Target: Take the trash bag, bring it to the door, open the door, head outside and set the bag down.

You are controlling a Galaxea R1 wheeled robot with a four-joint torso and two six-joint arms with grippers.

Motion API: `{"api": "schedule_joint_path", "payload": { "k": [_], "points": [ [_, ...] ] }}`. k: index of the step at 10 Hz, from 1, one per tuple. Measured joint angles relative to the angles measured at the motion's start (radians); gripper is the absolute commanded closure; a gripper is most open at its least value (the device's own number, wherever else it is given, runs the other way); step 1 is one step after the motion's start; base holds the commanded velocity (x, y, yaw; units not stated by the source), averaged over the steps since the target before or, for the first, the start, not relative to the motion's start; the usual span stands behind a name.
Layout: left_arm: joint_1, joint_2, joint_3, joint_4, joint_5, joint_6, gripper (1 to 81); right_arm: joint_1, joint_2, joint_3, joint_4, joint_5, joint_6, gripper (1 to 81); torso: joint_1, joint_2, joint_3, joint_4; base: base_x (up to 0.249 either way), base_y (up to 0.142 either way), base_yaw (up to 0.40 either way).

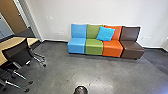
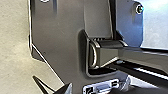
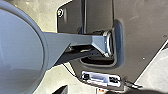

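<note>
How either hand stands, spread or pressed together, I cannot tell, nor where the trash bag is. Nearest in the head view, a dark rounded thing (image 1: 80, 90) pokes up over the grey floor (image 1: 57, 72). To the left, a mesh-backed office chair (image 1: 18, 53) on casters stands at a pale wood tabletop (image 1: 7, 44). Farther off, a four-seat sofa (image 1: 93, 47) in blue, green, orange and brown has a bright blue pillow (image 1: 105, 34) leaning across its green and orange backs. Behind it is a pale wall (image 1: 100, 12); at far left, a brown door (image 1: 11, 15).

An office lounge, shown by multicoloured joined seats (image 1: 94, 47) and a wheeled mesh chair (image 1: 19, 52).
</note>
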Motion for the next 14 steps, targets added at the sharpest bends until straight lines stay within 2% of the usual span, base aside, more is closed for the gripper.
{"api": "schedule_joint_path", "payload": {
  "k": [2,4,5,9,14],
  "points": [
    [-0.028,-0.067,0.089,-0.006,-0.001,-0.006,1.0,0.018,-0.076,0.080,0.000,0.000,0.001,1.0,0.045,-0.070,-0.065,-0.014,0.000,0.000,0.000],
    [-0.052,-0.127,0.140,-0.048,0.001,-0.007,1.0,0.033,-0.189,0.175,0.002,0.001,0.017,1.0,0.086,-0.133,-0.123,-0.027,0.000,0.000,0.000],
    [-0.067,-0.142,0.150,-0.063,0.013,-0.010,1.0,0.040,-0.224,0.207,0.001,-0.001,0.024,1.0,0.103,-0.158,-0.129,-0.028,0.000,0.000,0.000],
    [-0.133,-0.171,0.167,-0.074,0.060,-0.013,1.0,0.096,-0.301,0.306,0.008,-0.001,0.040,1.0,0.191,-0.297,-0.141,-0.028,0.000,0.000,0.000],
    [-0.221,-0.188,0.172,-0.106,0.161,-0.013,1.0,0.125,-0.383,0.403,0.033,-0.007,0.043,1.0,0.303,-0.477,-0.142,-0.028,0.000,0.000,0.000]
  ]
}}
